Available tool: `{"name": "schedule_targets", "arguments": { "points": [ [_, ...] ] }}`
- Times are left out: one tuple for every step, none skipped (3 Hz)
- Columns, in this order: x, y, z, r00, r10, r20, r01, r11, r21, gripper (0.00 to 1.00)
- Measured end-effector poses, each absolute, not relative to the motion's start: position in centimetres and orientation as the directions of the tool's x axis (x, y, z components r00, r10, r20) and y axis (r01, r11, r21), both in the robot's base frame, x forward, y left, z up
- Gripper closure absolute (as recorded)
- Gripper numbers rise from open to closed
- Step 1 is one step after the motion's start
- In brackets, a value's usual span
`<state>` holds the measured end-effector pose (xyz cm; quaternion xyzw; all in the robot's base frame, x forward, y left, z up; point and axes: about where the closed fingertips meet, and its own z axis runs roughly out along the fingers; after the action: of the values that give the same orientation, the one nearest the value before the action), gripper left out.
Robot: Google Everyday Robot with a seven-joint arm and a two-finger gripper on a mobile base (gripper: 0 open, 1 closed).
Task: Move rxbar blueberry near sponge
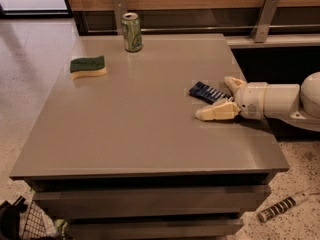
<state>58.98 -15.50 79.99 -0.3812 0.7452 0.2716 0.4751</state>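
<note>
The rxbar blueberry [207, 92], a flat dark blue bar with white lines, lies on the grey table [130, 134] near its right side. My gripper [216, 98] reaches in from the right at table height, open, with one finger [217, 111] in front of the bar and the other [233, 83] behind its right end. The bar lies between the fingers, not clamped. The sponge [88, 66], dark green on top and pale yellow below, sits at the table's far left, well away from the bar.
A green soda can [132, 32] stands at the table's back edge, right of the sponge. A wooden wall with metal brackets [265, 16] runs behind. A striped tool [282, 207] lies on the floor at the lower right; wire items [25, 224] sit lower left.
</note>
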Motion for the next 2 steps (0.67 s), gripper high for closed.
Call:
{"name": "schedule_targets", "arguments": {
  "points": [
    [58.98, -15.5, 80.37, -0.258, -0.31, -0.915, -0.826, 0.562, 0.043, 0.46],
    [58.98, -15.49, 80.96, -0.258, -0.31, -0.915, -0.826, 0.562, 0.043, 0.77]
  ]
}}
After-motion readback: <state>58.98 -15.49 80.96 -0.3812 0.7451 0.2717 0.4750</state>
